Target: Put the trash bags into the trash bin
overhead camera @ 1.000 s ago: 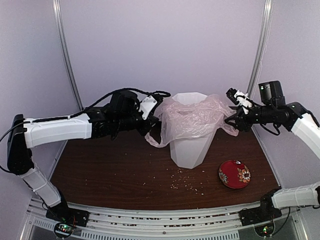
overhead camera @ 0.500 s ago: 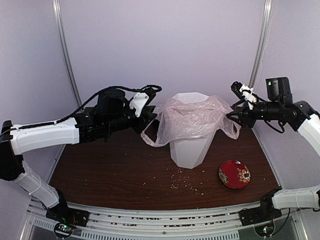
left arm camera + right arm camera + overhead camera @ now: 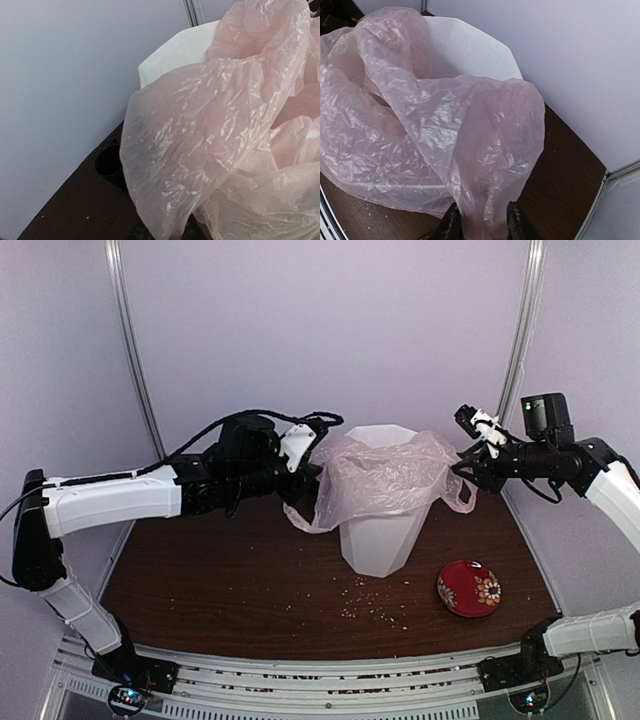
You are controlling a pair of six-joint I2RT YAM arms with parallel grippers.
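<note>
Trash bag (image 3: 385, 478) lies draped over the mouth of the bin (image 3: 375, 540), pale pink film bunched across the top & spilling down the front, not yet pushed inside. Bin stands upright mid-table (image 3: 220, 585). Left gripper (image 3: 303, 488) pinches the bag's left edge just beside the rim. Its wrist view shows a fold running down betw. the dark fingers, tho only their tips show. Right gripper (image 3: 482, 226) is still closing on the bag's right side, film betw. both fingers (image 3: 451, 224). A handle loop seems to hang loose below each grip, outside the bin.

Step in hand, as I read it: get the bulk of the bag down into the opening. To do it well:
- Hold both pinches firm, since thin film slips easily.
- Move both arms together at the same height, so the bag doesn't drag sideways & tip the bin, which is tall w/ a narrow base.
- Feed the slack in before letting go, and release one side at a time.

Red dish (image 3: 469, 588) & crumbs (image 3: 375, 608) lie toward the front, well apart from the work. Dark cup (image 3: 107, 161) sits on the table near the bin, on the left arm's side.
</note>
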